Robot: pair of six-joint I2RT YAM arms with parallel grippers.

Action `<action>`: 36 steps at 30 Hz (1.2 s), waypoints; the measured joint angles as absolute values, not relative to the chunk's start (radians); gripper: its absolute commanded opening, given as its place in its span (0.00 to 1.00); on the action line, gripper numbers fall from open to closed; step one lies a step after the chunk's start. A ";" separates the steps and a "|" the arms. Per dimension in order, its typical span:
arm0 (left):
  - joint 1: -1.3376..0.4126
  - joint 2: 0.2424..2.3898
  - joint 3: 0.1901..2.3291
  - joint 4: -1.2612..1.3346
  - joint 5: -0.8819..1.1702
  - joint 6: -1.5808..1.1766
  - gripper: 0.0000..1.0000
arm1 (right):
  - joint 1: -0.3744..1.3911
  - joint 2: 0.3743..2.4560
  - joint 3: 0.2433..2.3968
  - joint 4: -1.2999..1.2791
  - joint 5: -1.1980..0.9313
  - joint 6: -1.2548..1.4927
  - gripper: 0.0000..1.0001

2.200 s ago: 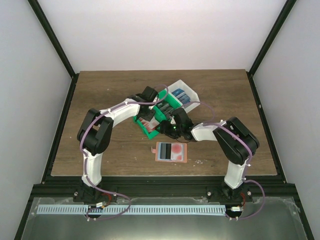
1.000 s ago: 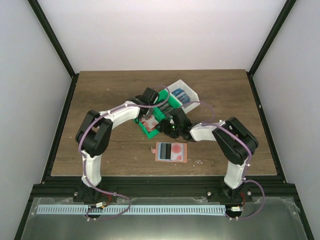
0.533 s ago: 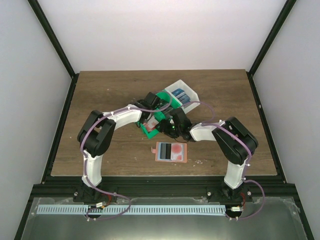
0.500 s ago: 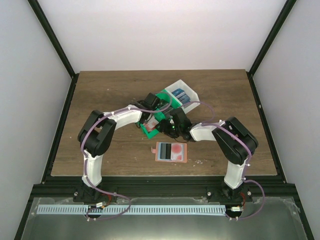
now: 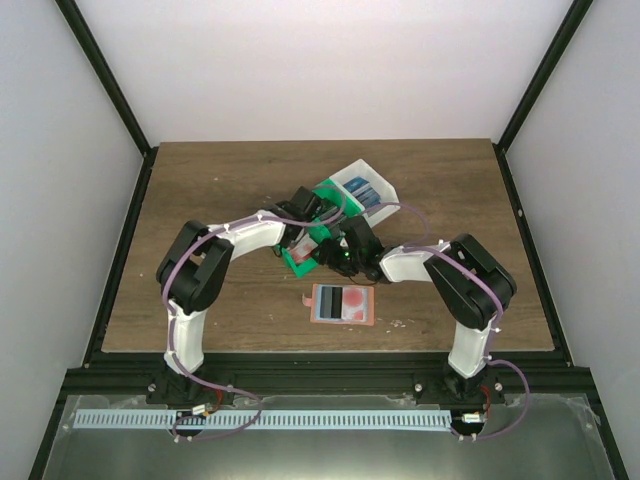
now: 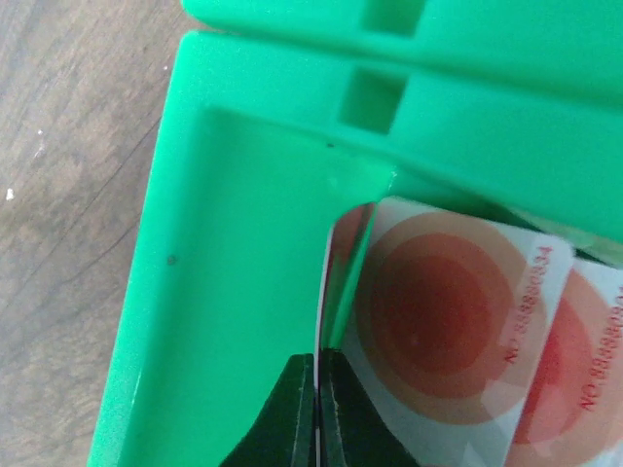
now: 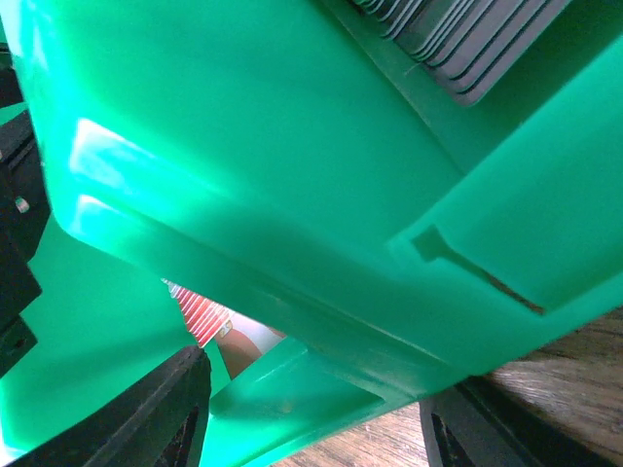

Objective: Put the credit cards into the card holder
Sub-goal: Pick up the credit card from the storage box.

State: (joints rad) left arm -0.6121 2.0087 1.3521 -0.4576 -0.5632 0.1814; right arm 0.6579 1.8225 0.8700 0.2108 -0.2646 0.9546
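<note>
In the left wrist view my left gripper (image 6: 317, 389) is shut on the thin edge of a red-and-white credit card (image 6: 438, 321), which stands on edge inside the green bin (image 6: 243, 253). A second red-and-white card (image 6: 584, 379) lies beside it. From above, the left gripper (image 5: 303, 228) reaches down into the green bin (image 5: 298, 262). My right gripper (image 5: 327, 255) straddles the bin's near corner, its fingers (image 7: 165, 409) on either side of the green wall (image 7: 321, 389). The salmon card holder (image 5: 343, 303) lies open in front, with cards showing in it.
A white bin (image 5: 365, 185) holding blue cards stands behind the green one. A stack of dark cards (image 7: 458, 39) sits in another compartment of the green bin. Bare wooden table (image 5: 200, 190) spreads left and right of the bins.
The left gripper has shifted a little within the green bin, and has closed on the red-and-white card. The right arm has stayed put.
</note>
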 measured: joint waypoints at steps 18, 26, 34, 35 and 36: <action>-0.572 1.755 1.422 -0.579 -0.311 0.103 0.00 | 0.657 1.723 0.870 0.131 -0.304 0.867 0.72; -0.563 1.431 1.275 -0.522 0.039 -0.110 0.00 | 0.636 1.398 0.789 0.125 -0.382 0.762 0.80; -0.561 1.184 1.060 -0.297 0.516 -0.430 0.00 | 0.597 1.081 0.598 0.290 -0.650 0.782 0.80; -0.561 1.167 1.036 -0.249 0.572 -0.479 0.00 | 0.597 1.065 0.594 0.319 -0.679 0.799 0.78; -0.561 1.155 1.014 -0.207 0.620 -0.525 0.00 | 0.597 1.056 0.594 0.342 -0.701 0.815 0.76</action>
State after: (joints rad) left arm -0.5610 1.1545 1.0138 -0.2070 0.6197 -0.5247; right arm 0.5972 1.0565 0.5938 0.3420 -0.7013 0.8146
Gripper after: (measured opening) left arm 0.023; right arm 0.807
